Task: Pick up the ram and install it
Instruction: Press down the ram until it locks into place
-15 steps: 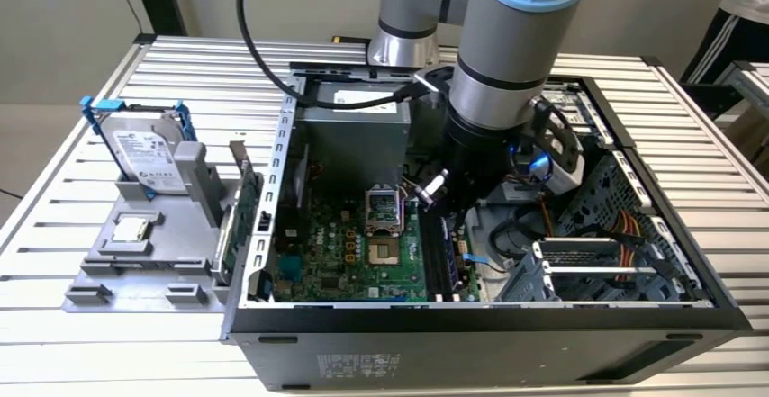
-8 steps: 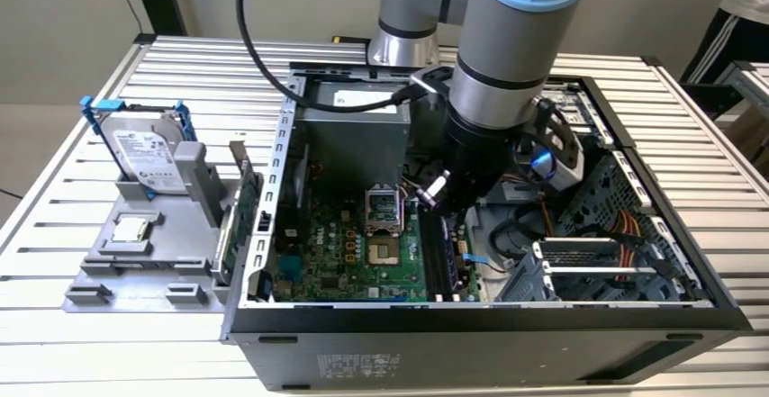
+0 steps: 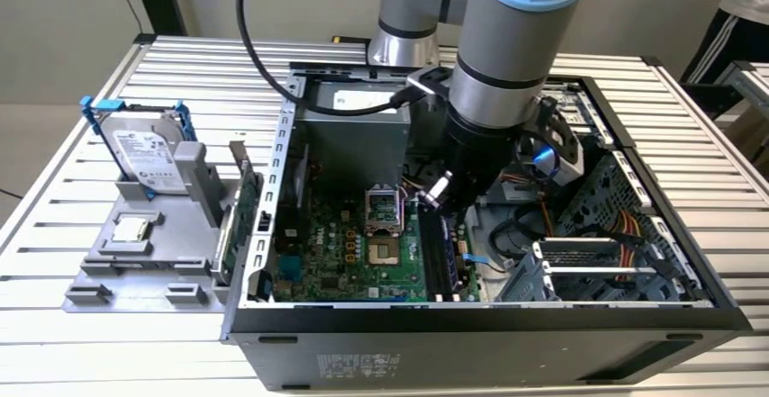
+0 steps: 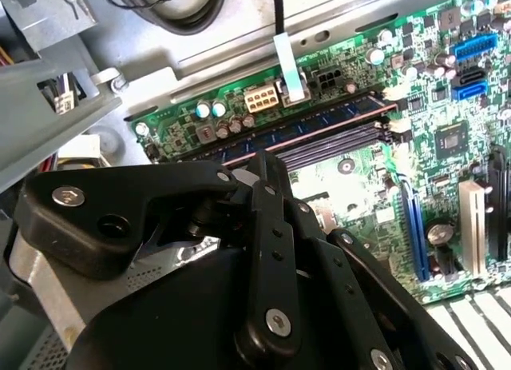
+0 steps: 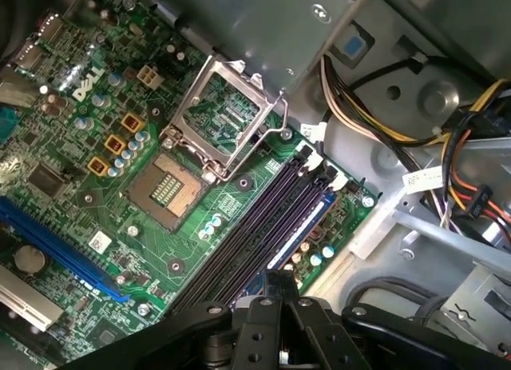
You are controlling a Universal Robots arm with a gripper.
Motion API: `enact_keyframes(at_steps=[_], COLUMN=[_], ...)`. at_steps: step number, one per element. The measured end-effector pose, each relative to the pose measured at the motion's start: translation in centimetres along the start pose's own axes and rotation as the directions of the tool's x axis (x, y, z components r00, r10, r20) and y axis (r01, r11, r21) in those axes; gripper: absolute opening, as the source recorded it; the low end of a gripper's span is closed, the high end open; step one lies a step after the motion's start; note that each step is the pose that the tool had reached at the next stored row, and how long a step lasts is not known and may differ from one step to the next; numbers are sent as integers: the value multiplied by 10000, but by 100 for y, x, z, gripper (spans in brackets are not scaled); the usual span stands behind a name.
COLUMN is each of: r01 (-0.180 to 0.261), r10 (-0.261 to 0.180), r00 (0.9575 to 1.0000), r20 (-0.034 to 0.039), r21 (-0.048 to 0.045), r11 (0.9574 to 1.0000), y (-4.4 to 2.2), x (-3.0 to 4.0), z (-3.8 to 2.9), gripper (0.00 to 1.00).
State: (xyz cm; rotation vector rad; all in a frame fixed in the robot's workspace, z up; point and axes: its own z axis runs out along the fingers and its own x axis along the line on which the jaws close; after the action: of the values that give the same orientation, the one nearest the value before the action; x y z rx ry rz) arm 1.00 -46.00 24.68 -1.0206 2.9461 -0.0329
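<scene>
The ram (image 3: 447, 253) is a long dark-blue stick lying along the outermost memory slot of the motherboard (image 3: 348, 262), inside the open computer case (image 3: 481, 325). Both wrist views show the ram (image 4: 319, 122) (image 5: 299, 230) in line with the empty black slots beside it. My gripper (image 3: 435, 194) hangs inside the case just above the slots' far end. Its black fingers are shut together, and I see nothing between them at the gripper (image 4: 267, 158) (image 5: 279, 278). I cannot tell whether the tips touch the ram.
A hard drive in a blue frame (image 3: 144, 149) stands on a grey fixture (image 3: 132, 262) at the exterior view's left, next to a green card (image 3: 247, 208). The open CPU socket (image 5: 172, 190), power supply (image 3: 355, 136) and cables (image 5: 447, 138) crowd the gripper. A person (image 3: 739, 19) stands at the far right.
</scene>
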Motion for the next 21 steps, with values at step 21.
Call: enact_keyframes(at_steps=[21], r01=[1718], r10=[-1717], r00=[9851], r20=[40], r21=[-33], r11=[9851], y=[8], x=[-5], z=[0], gripper=[0])
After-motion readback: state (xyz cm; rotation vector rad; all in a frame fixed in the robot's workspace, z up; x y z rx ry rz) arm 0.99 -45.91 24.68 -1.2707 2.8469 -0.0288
